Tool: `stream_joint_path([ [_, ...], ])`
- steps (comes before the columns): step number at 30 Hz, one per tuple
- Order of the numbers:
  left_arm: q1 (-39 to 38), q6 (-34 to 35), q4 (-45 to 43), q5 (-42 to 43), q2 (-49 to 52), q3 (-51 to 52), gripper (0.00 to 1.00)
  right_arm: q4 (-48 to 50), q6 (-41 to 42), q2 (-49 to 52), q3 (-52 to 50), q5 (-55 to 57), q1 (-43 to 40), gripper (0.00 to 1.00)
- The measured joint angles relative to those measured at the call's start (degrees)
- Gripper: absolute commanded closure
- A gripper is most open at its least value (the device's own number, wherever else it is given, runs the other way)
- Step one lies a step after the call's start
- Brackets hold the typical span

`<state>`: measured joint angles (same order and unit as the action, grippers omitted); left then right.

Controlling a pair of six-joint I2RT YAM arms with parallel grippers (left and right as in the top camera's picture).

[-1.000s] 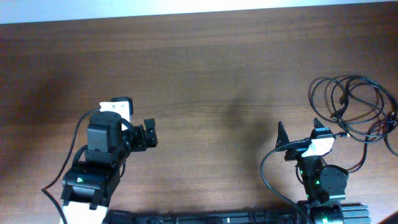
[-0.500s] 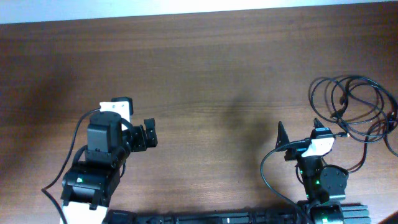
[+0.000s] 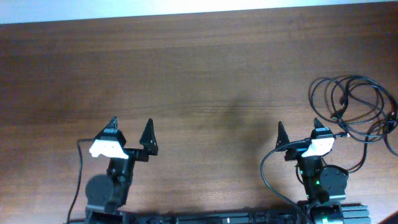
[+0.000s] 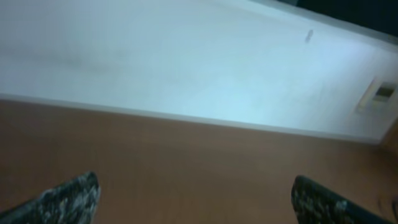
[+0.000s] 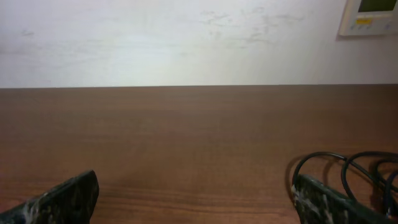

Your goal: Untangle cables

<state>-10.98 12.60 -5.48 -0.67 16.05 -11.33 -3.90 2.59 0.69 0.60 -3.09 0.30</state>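
The cables [image 3: 356,107] are thin black cords in a tangle of loops at the table's right edge; their near loops also show in the right wrist view [image 5: 348,165]. My right gripper [image 3: 300,134] is open and empty, just left of and in front of the tangle, its right finger close to the nearest loop. My left gripper [image 3: 131,132] is open and empty at the front left, far from the cables. In the left wrist view the open jaws [image 4: 196,199] frame bare brown table.
The brown wooden table [image 3: 199,74] ends at a white wall along the far edge [image 5: 186,43]. A thermostat-like panel [image 5: 372,15] hangs on the wall at the right. Each arm's own black wire runs beside its base at the front edge.
My left arm has swung to point straight ahead with its fingers spread. The right arm and the cables have not moved.
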Motion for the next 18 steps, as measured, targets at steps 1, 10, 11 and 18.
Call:
stream_joint_path([
  [1,0.2,0.0,-2.8,0.0,-1.7,2.4,0.01,0.0,0.0,0.0,0.0,0.0,0.0,0.02],
  [10,4.5,-5.4,-8.6,1.9,-14.8,10.5,0.01,0.0,0.0,0.0,0.0,0.0,0.0,0.02],
  [11,4.7,-7.6,-8.2,2.7,-15.2,10.5,0.01,0.0,0.0,0.0,0.0,0.0,0.0,0.02],
  [18,6.4,-14.2,4.9,4.5,-15.4,10.6,0.01,0.0,0.0,0.0,0.0,0.0,0.0,0.01],
])
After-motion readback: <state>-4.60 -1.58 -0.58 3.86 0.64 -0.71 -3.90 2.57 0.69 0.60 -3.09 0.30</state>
